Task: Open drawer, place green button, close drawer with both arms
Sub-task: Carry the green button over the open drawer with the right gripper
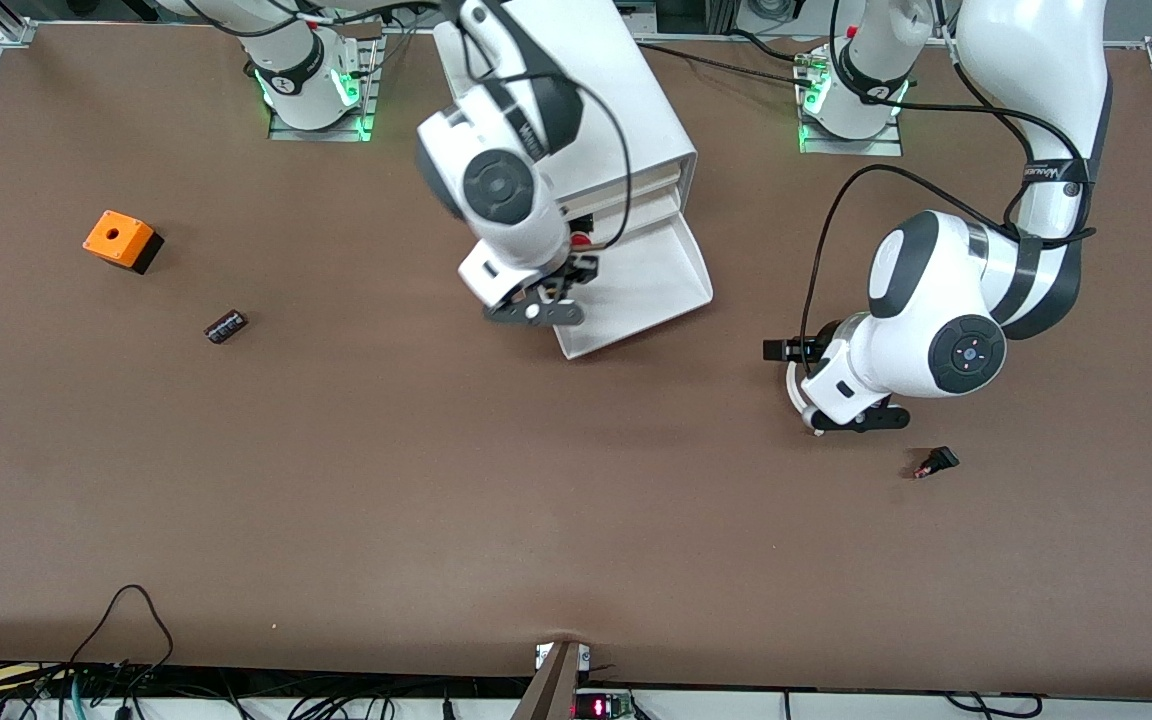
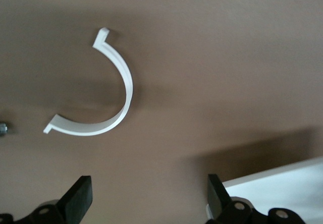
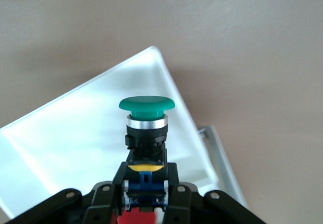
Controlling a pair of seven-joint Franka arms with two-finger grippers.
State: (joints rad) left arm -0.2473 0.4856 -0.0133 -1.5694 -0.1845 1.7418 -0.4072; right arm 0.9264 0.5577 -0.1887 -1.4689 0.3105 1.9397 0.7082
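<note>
The white cabinet [image 1: 626, 100] stands near the robots' bases, and its bottom drawer [image 1: 656, 280] is pulled out toward the front camera. My right gripper [image 1: 578, 268] is over the open drawer. It is shut on the button [image 3: 146, 107], gripping the black and blue-yellow body with the green cap pointing away from the hand. The white drawer tray [image 3: 75, 143] lies below the button. My left gripper [image 1: 784, 350] is open and empty [image 2: 146, 193], well above the bare table toward the left arm's end, beside the drawer.
A white curved plastic strip [image 2: 116, 82] lies on the table under the left gripper. A tiny black switch with a red tip [image 1: 936, 463] lies nearer the camera. An orange box [image 1: 121, 240] and a small dark part [image 1: 226, 326] lie toward the right arm's end.
</note>
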